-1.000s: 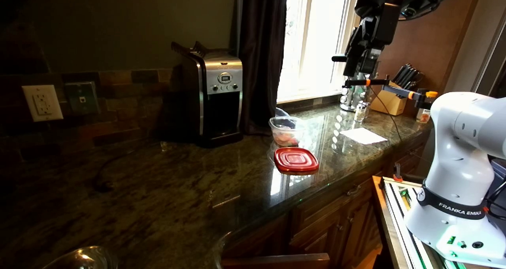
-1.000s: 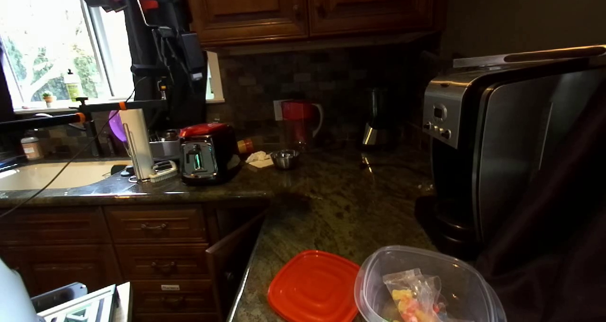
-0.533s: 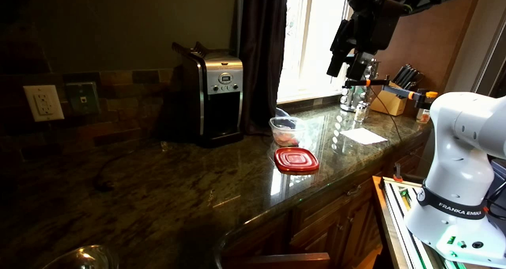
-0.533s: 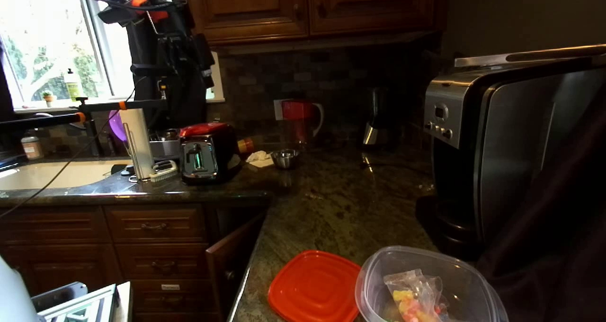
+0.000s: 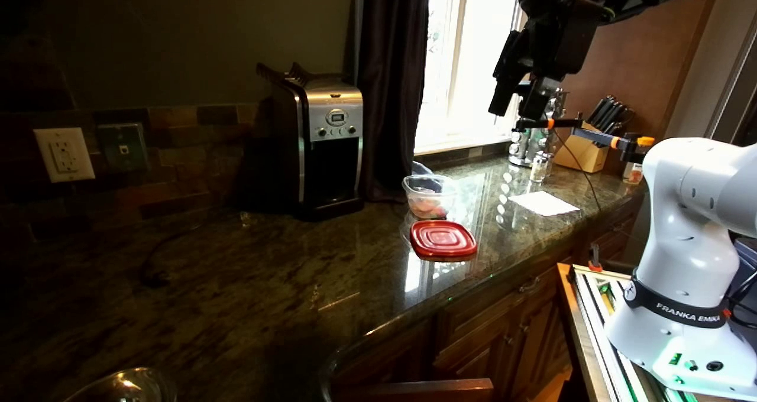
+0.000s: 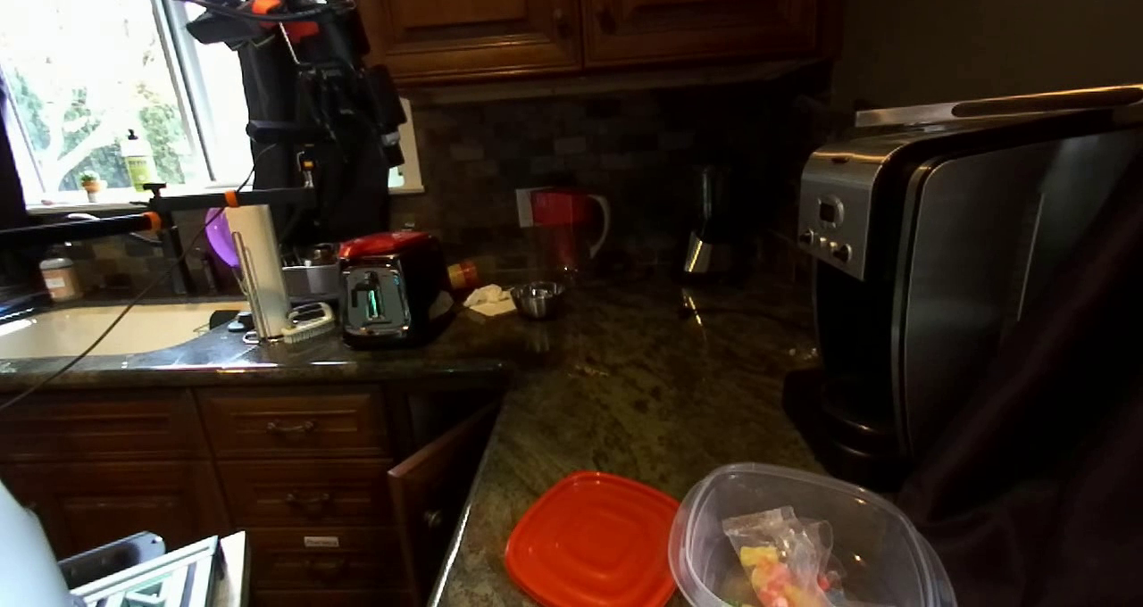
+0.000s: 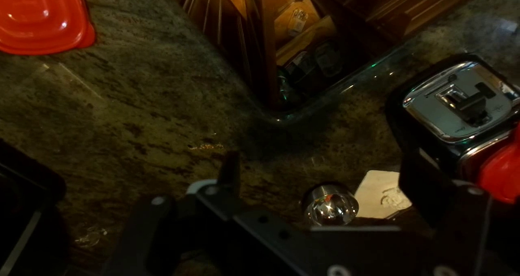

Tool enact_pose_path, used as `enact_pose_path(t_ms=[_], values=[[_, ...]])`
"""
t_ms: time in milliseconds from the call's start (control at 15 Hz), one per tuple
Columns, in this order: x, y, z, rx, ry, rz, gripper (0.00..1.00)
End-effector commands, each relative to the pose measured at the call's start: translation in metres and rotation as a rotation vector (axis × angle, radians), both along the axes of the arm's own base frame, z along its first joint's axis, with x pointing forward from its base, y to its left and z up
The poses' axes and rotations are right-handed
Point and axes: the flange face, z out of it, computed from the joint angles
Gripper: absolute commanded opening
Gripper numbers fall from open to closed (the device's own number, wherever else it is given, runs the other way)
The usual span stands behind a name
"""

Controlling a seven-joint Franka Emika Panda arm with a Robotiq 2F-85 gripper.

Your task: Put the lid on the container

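The container (image 5: pixel 416 197) is a clear plastic tub with a bag of colourful sweets inside. It stands uncovered on the counter, and its wall also shows in an exterior view (image 6: pixel 893 549). The red lid (image 5: pixel 443 239) lies flat on the counter beside the tub, and it also shows in an exterior view (image 6: pixel 589 536). In the wrist view the lid (image 7: pixel 40 18) is cut off at the top left corner, and the container is out of view. My gripper (image 5: pixel 517 105) is high above the counter, apart from both. In the wrist view the gripper (image 7: pixel 325 172) has its fingers wide apart with nothing between them.
A steel coffee maker (image 5: pixel 334 115) stands behind, near the dark curtain (image 5: pixel 390 94). A black and chrome toaster (image 6: pixel 379 299) and a small steel bowl (image 6: pixel 538 302) stand farther along. A camera arm (image 5: pixel 597 135) crosses near the window. A cupboard door (image 6: pixel 446 473) hangs open.
Between one second and half a second ago, my gripper tilted and shifted left in an exterior view, away from the knife block side. It is moving now. The lid and container have not moved.
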Motion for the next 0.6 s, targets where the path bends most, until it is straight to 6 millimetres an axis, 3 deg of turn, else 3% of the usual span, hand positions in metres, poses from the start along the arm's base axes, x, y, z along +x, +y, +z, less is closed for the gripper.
enact_pose_path(t_ms=[0, 333, 400, 467, 533], values=[[0.0, 0.051, -0.02, 0.027, 0.043, 0.107, 1.0], [0.004, 0.122, -0.02, 0.074, -0.033, 0.189, 1.0], [0.002, 0.127, -0.016, 0.068, -0.043, 0.273, 1.0], [-0.003, 0.112, -0.021, 0.038, -0.048, 0.208, 1.0], [-0.002, 0.12, -0.019, 0.044, -0.05, 0.232, 1.0]])
